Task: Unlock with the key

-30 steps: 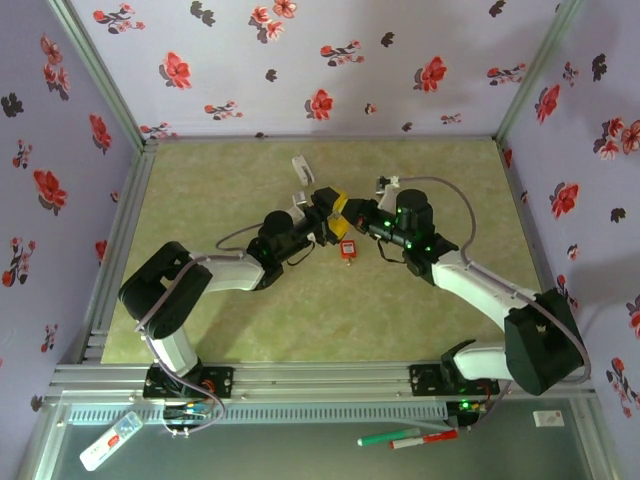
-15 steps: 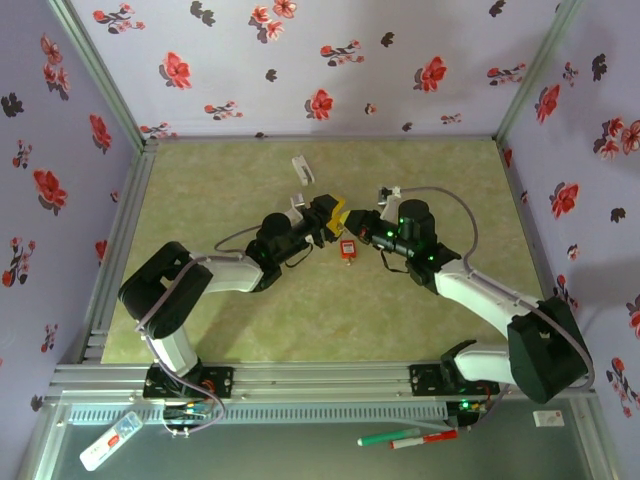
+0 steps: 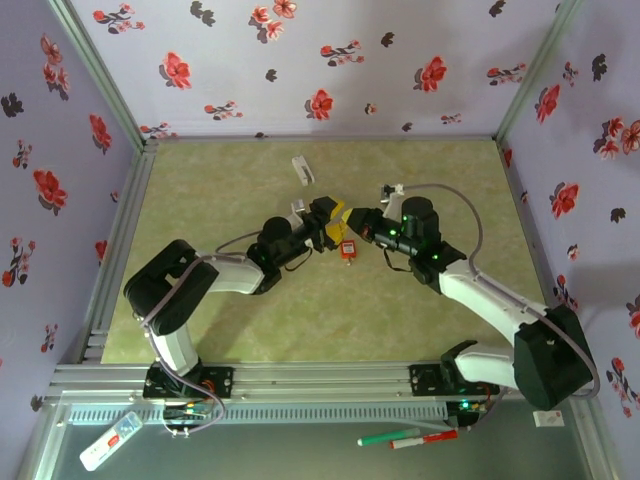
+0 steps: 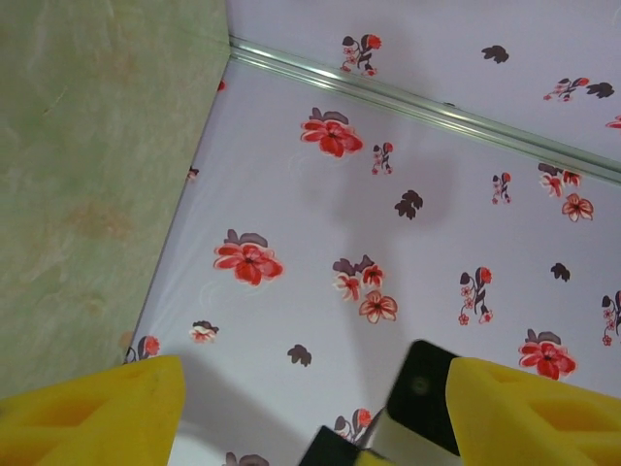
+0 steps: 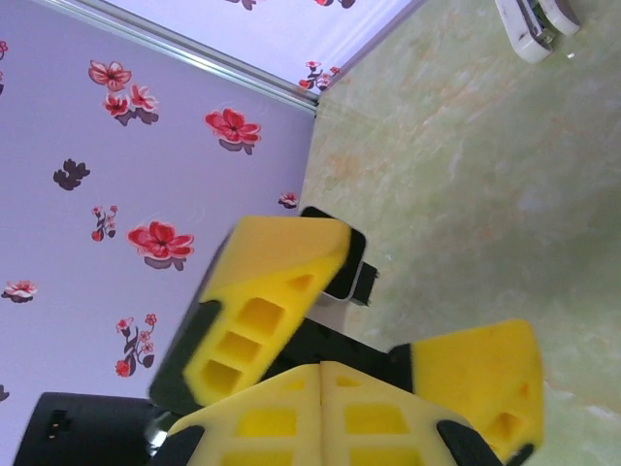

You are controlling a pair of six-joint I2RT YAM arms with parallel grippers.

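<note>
Legend: above the table (image 3: 200, 190), the left gripper (image 4: 315, 388) spreads its jaws, the right gripper (image 5: 321, 403) presses its jaws together, no key discernible, and the red lock (image 3: 347, 250) lies loose at their 6 o'clock, so it probably needs steadying first.

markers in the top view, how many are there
2. A green marker and a red marker lie almost end to end on the grey ledge in front of the right arm's base. The arms could hide others on the table.

Small red padlock (image 3: 347, 249): showing nothing readable.
White flat tag with a red mark (image 3: 110, 441): print is appearing too small to read.
</note>
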